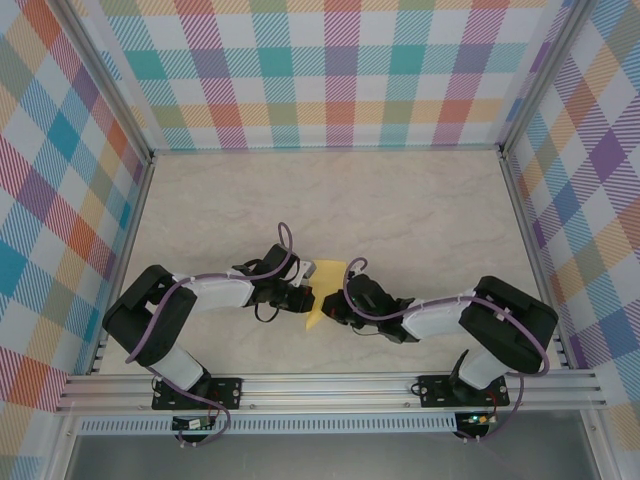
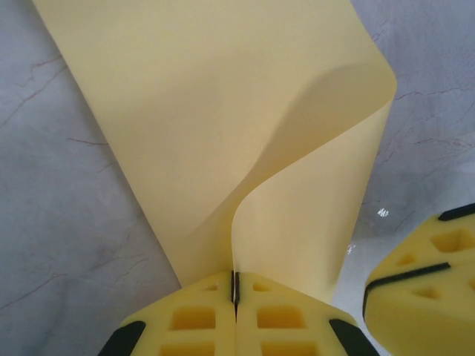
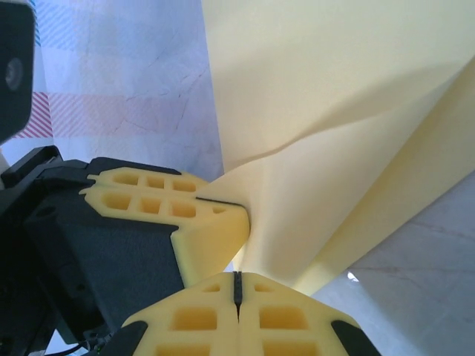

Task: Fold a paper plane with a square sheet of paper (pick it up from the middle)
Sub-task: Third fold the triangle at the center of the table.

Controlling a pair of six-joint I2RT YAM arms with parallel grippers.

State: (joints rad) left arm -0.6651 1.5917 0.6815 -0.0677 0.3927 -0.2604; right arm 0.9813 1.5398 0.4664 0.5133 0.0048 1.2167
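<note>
The square sheet of paper [image 1: 328, 272] is pale yellow and hangs bent between the two grippers near the table's front middle. My left gripper [image 1: 302, 298] is shut on the sheet's near edge [image 2: 236, 285], and the sheet [image 2: 223, 111] curls up and away from it in a soft fold. My right gripper [image 1: 335, 312] is shut where a lower corner of the sheet [image 3: 334, 111] runs down into its closed jaws [image 3: 237, 285]. The left fingers [image 3: 159, 200] pinch the paper just beside it. The right fingers [image 2: 423, 285] show at the lower right. A paper plane is out of view.
The pale marbled table top [image 1: 400, 210] stretches behind the grippers. Checkered walls [image 1: 330, 70] stand at the back and both sides. Aluminium rails [image 1: 330, 385] run along the front edge by the arm bases.
</note>
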